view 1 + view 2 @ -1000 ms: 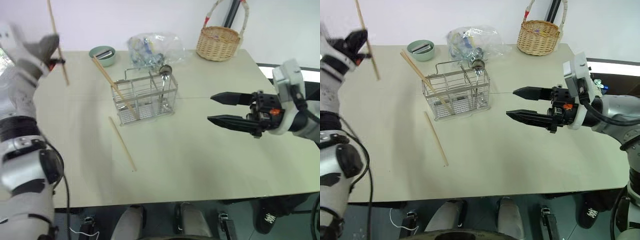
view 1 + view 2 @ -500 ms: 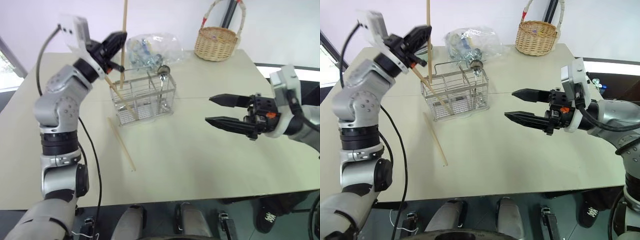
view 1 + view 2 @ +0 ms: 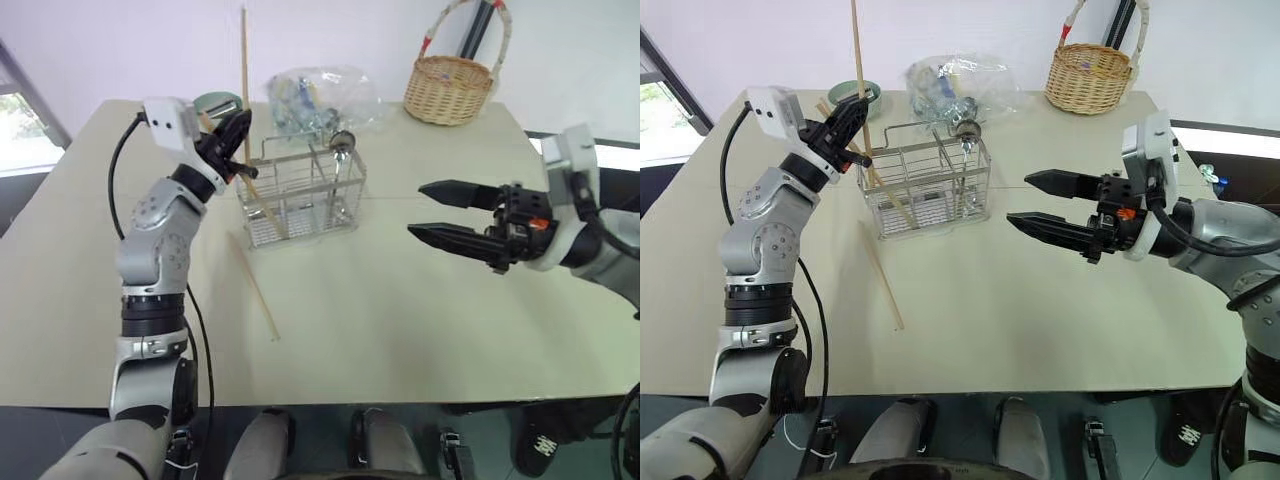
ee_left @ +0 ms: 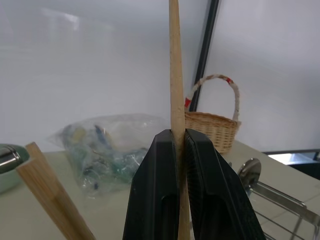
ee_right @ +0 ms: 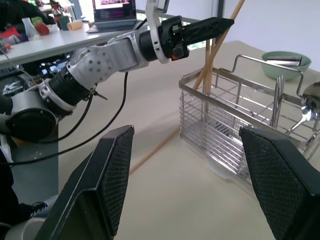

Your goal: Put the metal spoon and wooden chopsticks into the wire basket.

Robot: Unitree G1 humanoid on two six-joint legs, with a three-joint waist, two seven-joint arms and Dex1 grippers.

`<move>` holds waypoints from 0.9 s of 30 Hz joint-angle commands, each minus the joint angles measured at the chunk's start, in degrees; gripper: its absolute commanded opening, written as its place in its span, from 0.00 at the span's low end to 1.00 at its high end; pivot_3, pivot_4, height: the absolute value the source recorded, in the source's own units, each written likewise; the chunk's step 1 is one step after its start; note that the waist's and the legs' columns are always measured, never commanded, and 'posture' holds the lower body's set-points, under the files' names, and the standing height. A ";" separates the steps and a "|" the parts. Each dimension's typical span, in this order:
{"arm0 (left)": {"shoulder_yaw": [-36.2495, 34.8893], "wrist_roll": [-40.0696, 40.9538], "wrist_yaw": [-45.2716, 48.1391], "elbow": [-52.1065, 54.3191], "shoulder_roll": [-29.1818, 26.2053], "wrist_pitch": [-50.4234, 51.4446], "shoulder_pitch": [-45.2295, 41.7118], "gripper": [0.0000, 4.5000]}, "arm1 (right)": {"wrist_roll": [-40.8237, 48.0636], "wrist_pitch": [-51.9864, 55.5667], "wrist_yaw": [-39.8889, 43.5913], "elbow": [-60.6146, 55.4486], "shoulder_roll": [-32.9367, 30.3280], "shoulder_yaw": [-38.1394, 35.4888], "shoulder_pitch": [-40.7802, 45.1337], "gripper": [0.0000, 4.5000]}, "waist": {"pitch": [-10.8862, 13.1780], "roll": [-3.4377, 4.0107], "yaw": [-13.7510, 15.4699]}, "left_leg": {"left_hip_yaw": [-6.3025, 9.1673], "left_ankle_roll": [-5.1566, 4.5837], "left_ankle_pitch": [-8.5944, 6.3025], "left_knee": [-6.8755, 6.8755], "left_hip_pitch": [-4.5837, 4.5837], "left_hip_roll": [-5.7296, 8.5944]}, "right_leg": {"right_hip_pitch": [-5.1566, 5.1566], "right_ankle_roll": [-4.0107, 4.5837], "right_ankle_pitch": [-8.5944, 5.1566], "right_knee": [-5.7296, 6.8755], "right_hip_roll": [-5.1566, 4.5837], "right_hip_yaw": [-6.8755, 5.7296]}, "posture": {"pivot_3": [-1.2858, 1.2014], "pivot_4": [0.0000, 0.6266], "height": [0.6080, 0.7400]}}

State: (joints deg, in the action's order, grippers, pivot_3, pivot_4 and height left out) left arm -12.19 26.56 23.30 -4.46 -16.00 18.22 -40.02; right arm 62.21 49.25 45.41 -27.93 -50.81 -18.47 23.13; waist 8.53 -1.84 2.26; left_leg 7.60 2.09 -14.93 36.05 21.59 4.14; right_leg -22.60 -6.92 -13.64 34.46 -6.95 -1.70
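Quick headcount of what's on the bench

Four wooden chopsticks: one upright in the left claw (image 3: 853,136), two (image 3: 262,205) leaning in the wire basket (image 3: 300,195), one (image 3: 254,287) lying flat on the bench (image 3: 400,310). One metal spoon (image 3: 343,150) standing in the wire basket, one wicker basket (image 3: 450,88) with a hoop handle, one green bowl (image 3: 218,103), one clear plastic bag (image 3: 318,97) of stuff. Two claws, counting the right claw (image 3: 440,210).
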 commanded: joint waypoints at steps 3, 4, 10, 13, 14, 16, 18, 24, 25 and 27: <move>0.18 -1.32 -1.13 0.03 1.03 -2.45 0.79 0.02 | 0.50 -1.38 -0.67 -1.43 0.53 -0.53 0.72 0.77 | 0.00 0.00 0.08 | 0.01 -0.01 -0.01 0.01 0.00 0.01 | 0.05 0.00 0.00 -0.05 0.00 0.00 | 0.52 0.24 0.61; 0.24 -1.41 -1.16 0.02 1.14 -2.51 0.87 0.02 | 0.41 -1.42 -0.70 -1.35 0.58 -0.44 0.77 0.77 | 0.00 0.00 0.08 | 0.01 -0.02 -0.01 0.01 0.00 0.01 | 0.06 0.00 0.00 -0.08 0.00 -0.01 | 0.52 0.24 0.61; 0.01 -0.09 -0.91 0.76 1.83 -1.12 0.79 0.34 | -0.06 -1.65 -0.57 -0.32 0.77 0.22 2.02 0.77 | 0.00 0.01 0.02 | 0.01 -0.03 -0.02 0.00 0.00 0.00 | 0.06 -0.02 0.01 -0.10 0.01 -0.02 | 0.52 0.24 0.61; -0.19 0.45 -0.74 1.18 1.76 -0.55 0.44 0.68 | -0.22 -1.87 -0.15 -0.16 0.64 0.17 1.86 0.77 | 0.00 0.01 0.02 | 0.00 -0.03 -0.02 0.00 0.00 0.00 | 0.06 -0.02 0.01 -0.10 0.02 -0.02 | 0.52 0.24 0.61; -0.33 0.64 -0.76 1.33 1.62 -0.36 0.30 0.82 | -0.34 -2.00 -0.07 -0.11 0.62 0.25 1.80 0.77 | 0.00 0.01 0.02 | 0.00 -0.04 -0.02 0.00 0.00 0.00 | 0.06 -0.02 0.01 -0.10 0.02 -0.02 | 0.52 0.24 0.61; -0.77 1.22 -0.98 1.84 1.26 0.14 -0.14 1.00 | -0.61 -2.23 0.15 0.15 0.63 0.48 1.83 0.77 | 0.00 0.01 0.00 | 0.01 -0.04 -0.02 0.01 0.00 0.00 | 0.07 -0.02 0.01 -0.10 0.02 -0.02 | 0.52 0.24 0.61; -1.03 1.56 -1.30 2.59 0.85 0.73 -0.44 1.00 | -0.93 -2.46 0.42 0.55 0.64 0.74 1.97 0.77 | 0.00 0.01 -0.03 | 0.00 -0.04 -0.02 0.01 -0.01 0.00 | 0.06 -0.02 0.01 -0.10 0.02 -0.02 | 0.52 0.24 0.61; -2.54 4.45 -1.88 8.33 -3.31 7.04 -1.67 1.00 | -2.31 -3.39 1.36 1.70 0.78 1.80 2.36 0.77 | 0.03 0.04 -0.08 | 0.01 -0.04 -0.02 -0.01 -0.01 -0.01 | 0.06 -0.02 0.01 -0.10 0.04 -0.02 | 0.52 0.24 0.61; -3.11 5.06 -2.39 9.30 -4.51 8.62 -2.23 1.00 | -2.43 -3.49 1.47 1.81 0.81 1.90 2.44 0.77 | 0.03 0.04 -0.09 | 0.01 -0.04 -0.02 -0.02 -0.01 -0.01 | 0.05 -0.02 0.01 -0.10 0.04 -0.02 | 0.52 0.24 0.61; -4.14 5.83 -3.65 11.14 -7.48 12.03 -3.60 1.00 | -2.73 -3.63 1.76 2.00 0.91 2.06 2.52 0.77 | 0.06 0.09 -0.09 | 0.01 -0.04 -0.02 -0.02 -0.01 -0.01 | 0.05 -0.02 0.01 -0.10 0.05 -0.02 | 0.52 0.24 0.61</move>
State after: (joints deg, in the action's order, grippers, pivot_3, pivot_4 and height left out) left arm -14.27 31.11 20.72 2.82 -21.21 27.96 -41.20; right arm 59.55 47.02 46.64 -25.49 -50.16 -15.89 24.65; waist 8.59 -1.76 2.18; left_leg 7.62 2.05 -14.95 36.03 21.58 4.13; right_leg -22.56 -6.94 -13.63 34.36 -6.90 -1.72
